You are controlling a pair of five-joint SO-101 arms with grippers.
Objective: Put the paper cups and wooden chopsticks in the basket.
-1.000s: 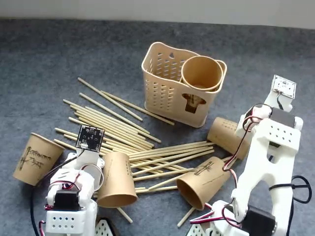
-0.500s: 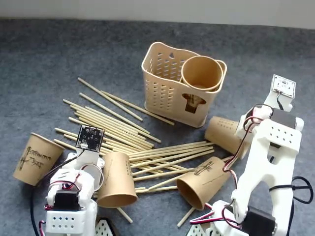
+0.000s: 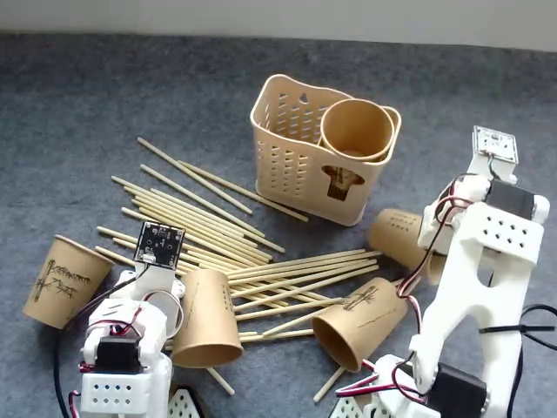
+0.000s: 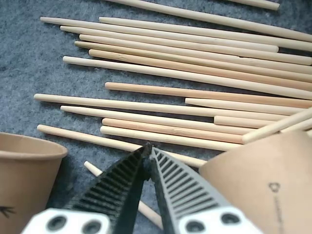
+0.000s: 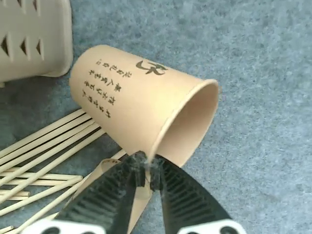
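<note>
The right jaws are closed on the lower rim of a paper cup (image 5: pixel 131 97) lying on its side on the grey desk (image 5: pixel 253 58). The cup's mouth faces the jaws, and its base points toward the slotted basket (image 5: pixel 34 39) just beyond it. Wooden chopsticks (image 5: pixel 44 141) fan out beside these jaws, with their ends running under the gripped cup.

The left jaws are shut tip to tip with nothing between them. They hang just over the near edge of the wooden chopsticks, which lie in rough rows ahead of the tips. One stick passes under the tips. A printed cup (image 4: pixel 24 180) sits close on one side of these jaws and a cup with a small logo on the other, neither touching them.

From above, the basket stands upright well ahead of both pairs of jaws, with a nested cup (image 3: pixel 357 129) standing in one compartment. A fifth cup (image 3: pixel 357 322) lies on its side on the chopstick ends, near the right arm's base.
</note>
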